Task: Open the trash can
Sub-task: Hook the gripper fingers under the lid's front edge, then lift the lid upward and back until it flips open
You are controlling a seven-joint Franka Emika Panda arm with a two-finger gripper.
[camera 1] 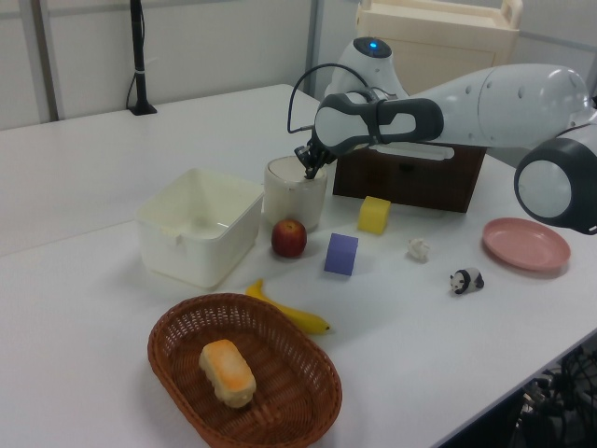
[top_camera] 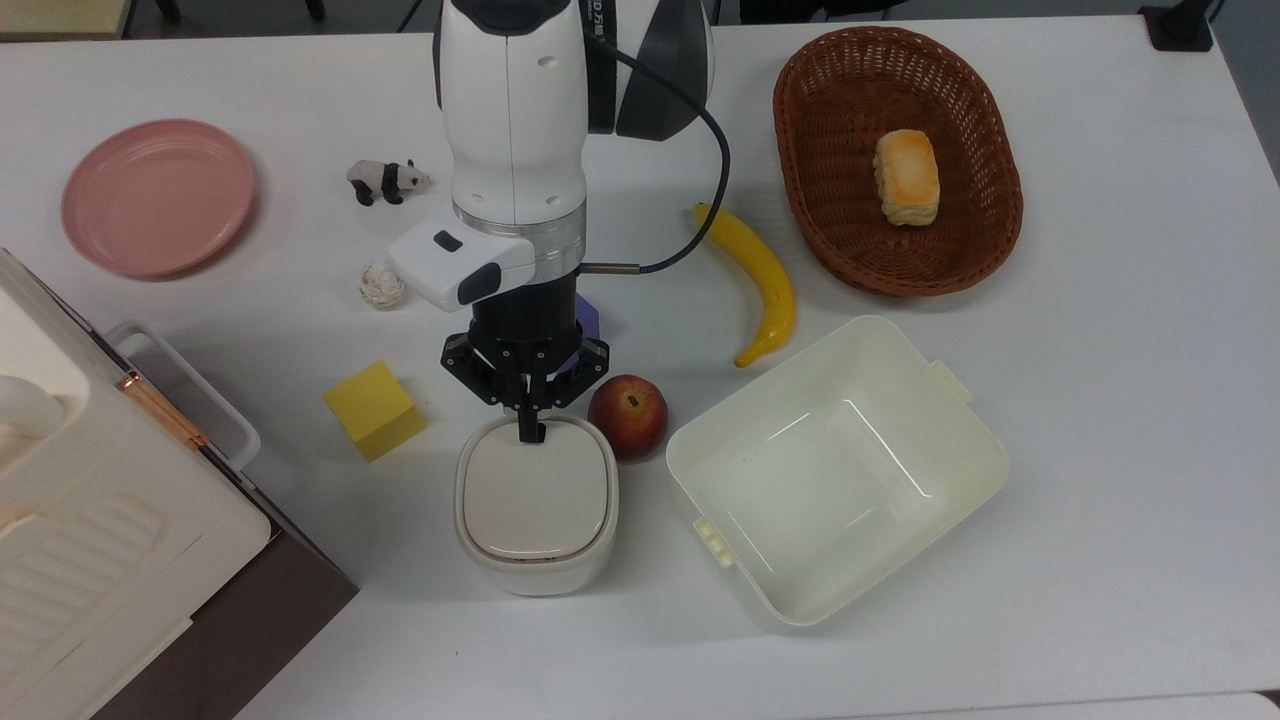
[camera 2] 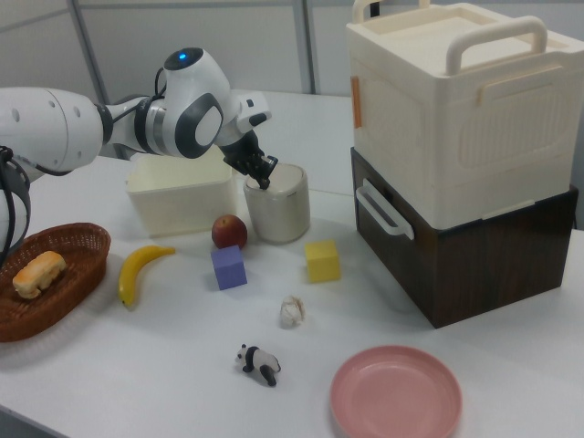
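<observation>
We find the trash can (top_camera: 536,505) standing between the yellow block (top_camera: 374,409) and the apple (top_camera: 627,416), lid down. The gripper (top_camera: 529,432), fingers clenched and empty, sits at the rim. We judge the button press underway; next, a firm downward push.

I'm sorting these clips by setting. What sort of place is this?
Probably a robotics lab, not a home. A Franka arm works at a plain white table strewn with test props: toy panda, yellow cube, banana, trash can. Partition walls stand behind in the left view.
</observation>
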